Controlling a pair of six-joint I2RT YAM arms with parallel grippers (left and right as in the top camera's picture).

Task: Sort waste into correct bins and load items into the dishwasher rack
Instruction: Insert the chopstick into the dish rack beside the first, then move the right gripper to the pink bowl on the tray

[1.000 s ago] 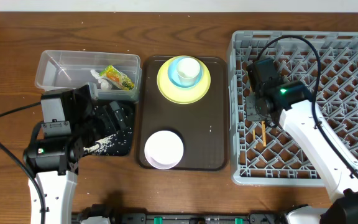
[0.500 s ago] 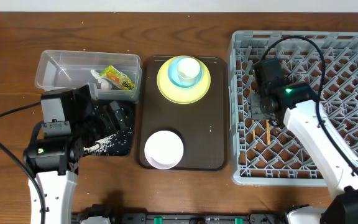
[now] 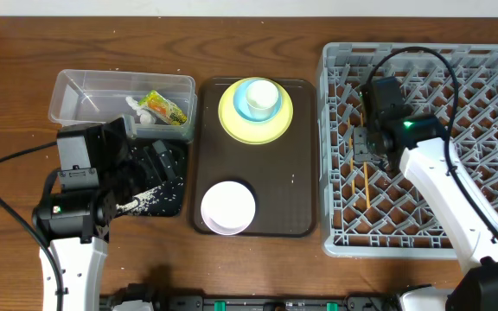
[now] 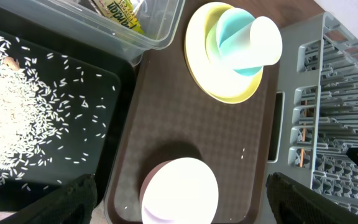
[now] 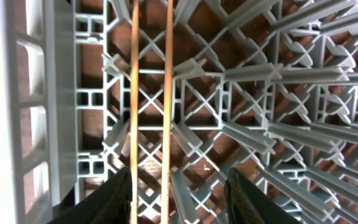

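Observation:
My right gripper (image 3: pixel 367 149) is open over the left part of the grey dishwasher rack (image 3: pixel 482 78). Two wooden chopsticks (image 3: pixel 359 181) lie side by side on the rack grid. In the right wrist view they (image 5: pixel 168 93) run between my open fingers (image 5: pixel 114 199). My left gripper (image 3: pixel 156 162) is open and empty over the black tray (image 3: pixel 173 206) holding loose rice (image 3: pixel 145 197). The clear tub (image 3: pixel 80 91) holds the green-and-orange wrapper (image 3: pixel 164 108) and a white paper scrap (image 3: pixel 137 111). The yellow-green plate (image 3: pixel 232 117) carries the blue bowl (image 3: pixel 245 104) and white cup (image 3: pixel 264 93). The white bowl (image 3: pixel 228 207) sits nearer.
The plate and the white bowl rest on a dark-brown serving tray (image 3: pixel 296 173) between the bins and the rack. The left wrist view shows this tray (image 4: pixel 253 143), the rice (image 4: pixel 17 118) and the rack's edge (image 4: pixel 334 112). Upright pegs (image 5: pixel 303 68) fill the rack.
My right gripper has shifted a little to the right and toward the far side over the rack. The chopsticks stay lying on the grid. The left arm has not moved.

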